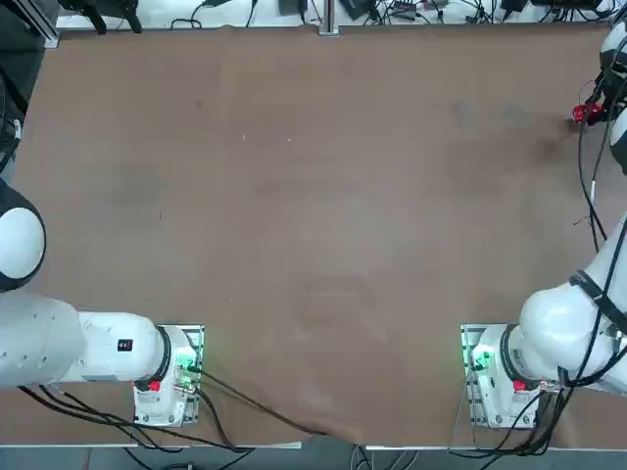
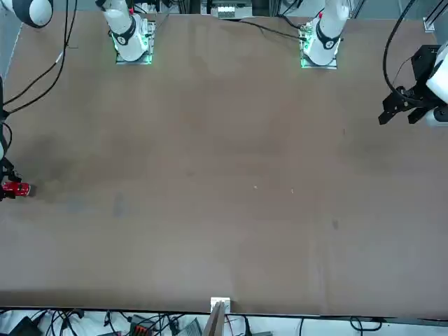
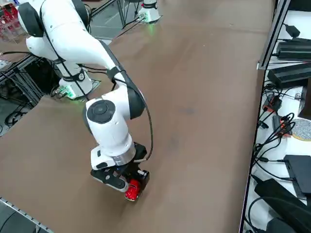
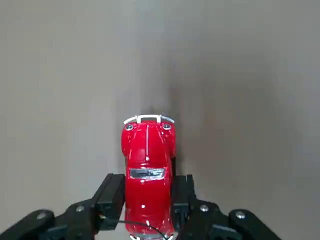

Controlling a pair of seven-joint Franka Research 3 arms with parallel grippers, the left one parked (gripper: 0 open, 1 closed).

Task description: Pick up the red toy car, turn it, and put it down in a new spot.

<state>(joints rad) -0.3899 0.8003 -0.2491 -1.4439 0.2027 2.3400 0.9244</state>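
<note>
Fingers: the two black fingers (image 4: 111,196) of the right gripper (image 4: 148,197) press on either flank of the red toy car (image 4: 148,172), clenched around its rear half.
Car in the grasp: its bonnet and silver bumper stick out past the fingertips, and its length runs across the gripper's line, so a roll of the wrist would turn it.
Why held so: gripping the narrow sides gives flat contact; judged from the task, this looks like the carry or turn stage, with the set-down not yet done.
Car location: near the table's (image 1: 313,235) right edge in the overhead view, toward the far end (image 1: 588,114), well away from the arm's base (image 1: 495,377).
Height: in the side view the car (image 3: 132,191) hangs about level under the wrist, close above the surface; whether it touches I cannot tell.
Containers: none visible; the brown tabletop holds no tray, box or bowl.
</note>
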